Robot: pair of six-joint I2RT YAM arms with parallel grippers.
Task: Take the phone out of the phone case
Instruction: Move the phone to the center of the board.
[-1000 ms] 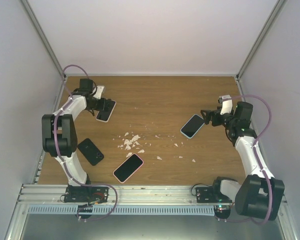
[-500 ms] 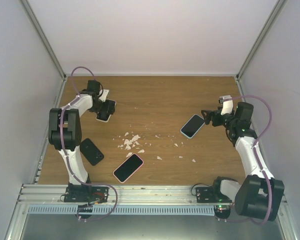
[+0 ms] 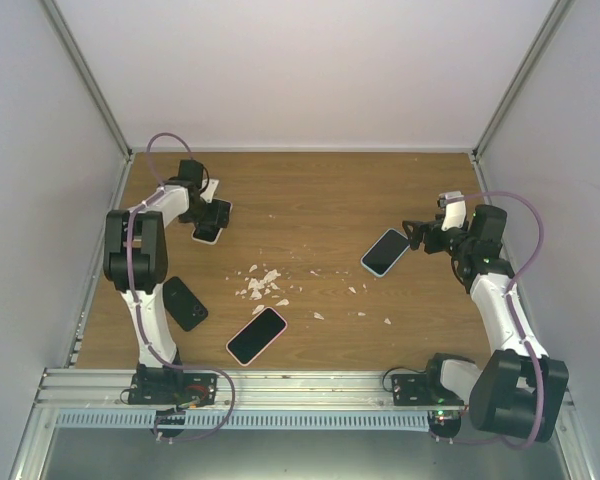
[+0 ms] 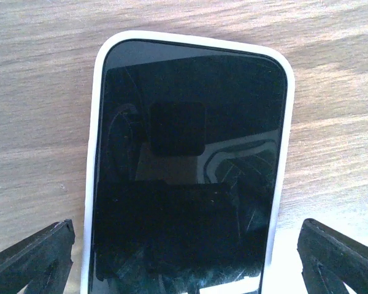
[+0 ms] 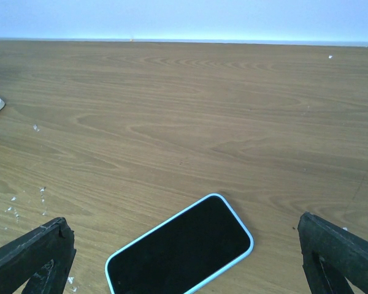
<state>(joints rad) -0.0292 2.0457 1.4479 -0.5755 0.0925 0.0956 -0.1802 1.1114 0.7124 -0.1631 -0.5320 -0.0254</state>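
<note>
1. Four phones lie on the wooden table (image 3: 320,195) in the overhead view. A white-cased phone (image 3: 209,229) sits at the far left, a black phone (image 3: 185,303) near the left arm, a pink-cased phone (image 3: 257,335) near the front and a blue-cased phone (image 3: 385,251) on the right. White scraps (image 3: 262,283) are scattered mid-table. The left gripper (image 3: 216,214) is over the white-cased phone. The right gripper (image 3: 413,236) is just beside the blue-cased phone's far end.
2. Left wrist view: the white-cased phone lies flat, screen up, in its case. The jaws are spread wide, with one finger (image 4: 34,257) at each lower corner. Both flank the phone's near end, and neither visibly grips it.
3. Right wrist view: the blue-cased phone lies screen up, angled, in its case. It sits between the two widely parted fingers (image 5: 340,254) and touches neither. The jaws hold nothing. A few scraps lie at the left, and the corner of another phone shows at the left edge.
</note>
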